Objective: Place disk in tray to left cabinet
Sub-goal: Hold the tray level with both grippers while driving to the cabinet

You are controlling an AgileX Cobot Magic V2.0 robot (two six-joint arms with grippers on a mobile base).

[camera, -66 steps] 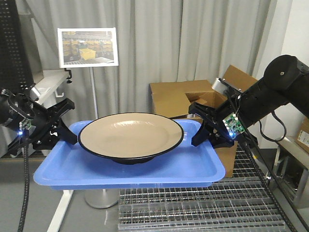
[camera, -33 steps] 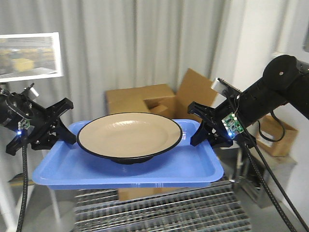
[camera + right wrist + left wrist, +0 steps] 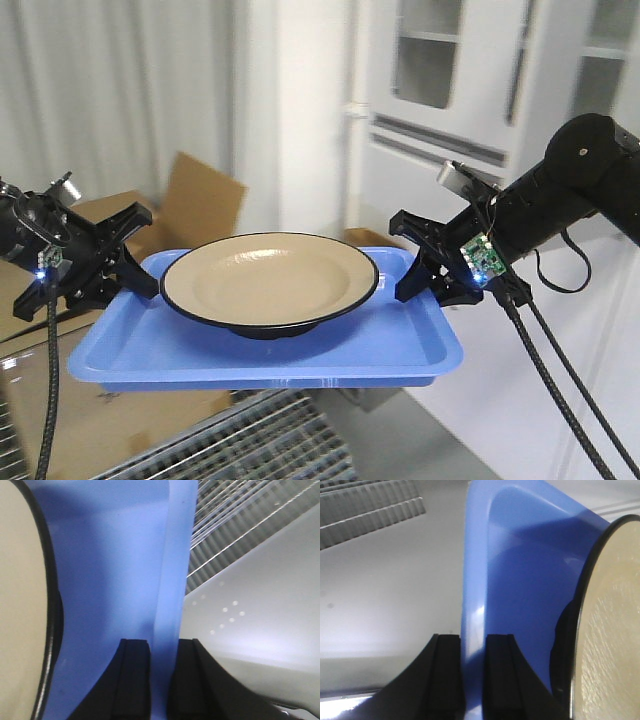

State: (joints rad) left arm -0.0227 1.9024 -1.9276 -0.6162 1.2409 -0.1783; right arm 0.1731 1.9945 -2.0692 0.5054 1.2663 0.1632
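Observation:
The bright blue tray hangs level in the air between my two arms. The tan disk with its black rim rests in the tray's middle. My left gripper is shut on the tray's left rim, and in the left wrist view the rim runs between the black fingers with the disk to the right. My right gripper is shut on the right rim, with the disk at the left. A white cabinet with shut doors stands behind at the right; I cannot tell whether it is the left cabinet.
An open cardboard box sits behind at the left in front of grey curtains. A metal wire grate lies below the tray. Black cables trail down from the right arm.
The background has swept leftward: the curtains and boxes slid left and the white cabinet came into view on the right. The tray, the disk and both grips look unchanged.

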